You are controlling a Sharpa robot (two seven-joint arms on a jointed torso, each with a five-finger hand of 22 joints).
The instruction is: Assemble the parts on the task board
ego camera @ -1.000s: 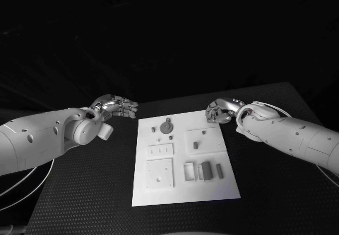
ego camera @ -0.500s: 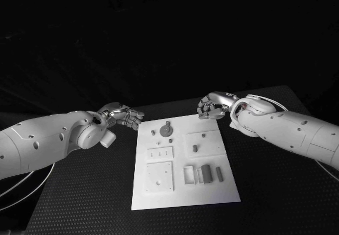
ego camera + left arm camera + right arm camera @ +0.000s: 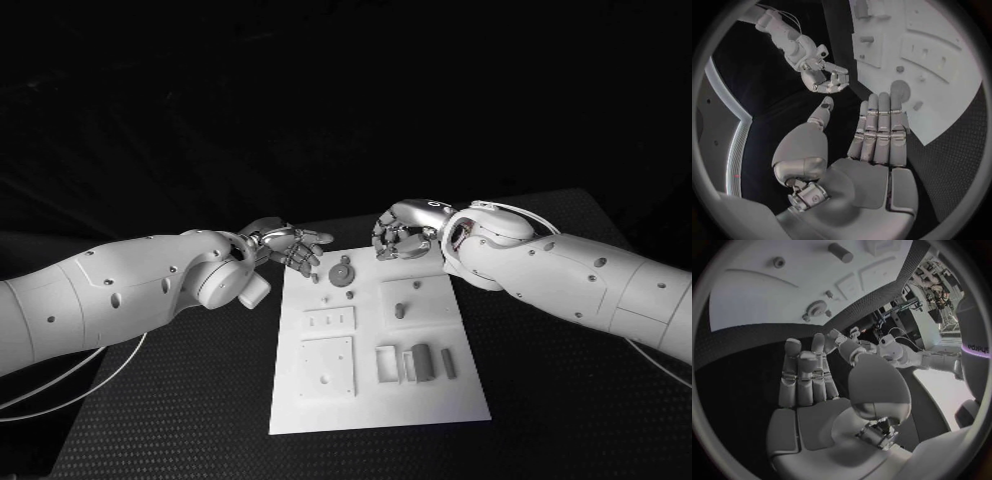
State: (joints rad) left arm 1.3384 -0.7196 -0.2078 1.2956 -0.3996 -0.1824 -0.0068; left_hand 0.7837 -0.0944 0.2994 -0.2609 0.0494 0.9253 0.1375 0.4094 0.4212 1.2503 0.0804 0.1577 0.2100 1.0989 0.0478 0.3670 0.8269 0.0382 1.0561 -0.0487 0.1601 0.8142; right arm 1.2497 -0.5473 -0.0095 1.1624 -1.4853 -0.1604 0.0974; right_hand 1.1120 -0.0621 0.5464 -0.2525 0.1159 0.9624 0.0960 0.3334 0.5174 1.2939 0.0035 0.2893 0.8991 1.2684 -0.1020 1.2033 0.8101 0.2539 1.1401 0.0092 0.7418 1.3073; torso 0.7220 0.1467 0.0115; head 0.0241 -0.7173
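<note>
Here we see the white board (image 3: 378,345) lying in the middle of the black table (image 3: 562,370), small grey parts (image 3: 417,357) on it. Our left hand (image 3: 290,246) hovers at the board's far left corner, fingers close together and slightly bent, holding nothing. Our right hand (image 3: 402,230) hangs above the far edge, fingers loosely curled, empty.

The small grey parts (image 3: 421,360) on the flat white rectangular task board (image 3: 368,400) include a round gear and some pegs, and the far edge of the black textured worktop (image 3: 577,330) merges into darkness.
</note>
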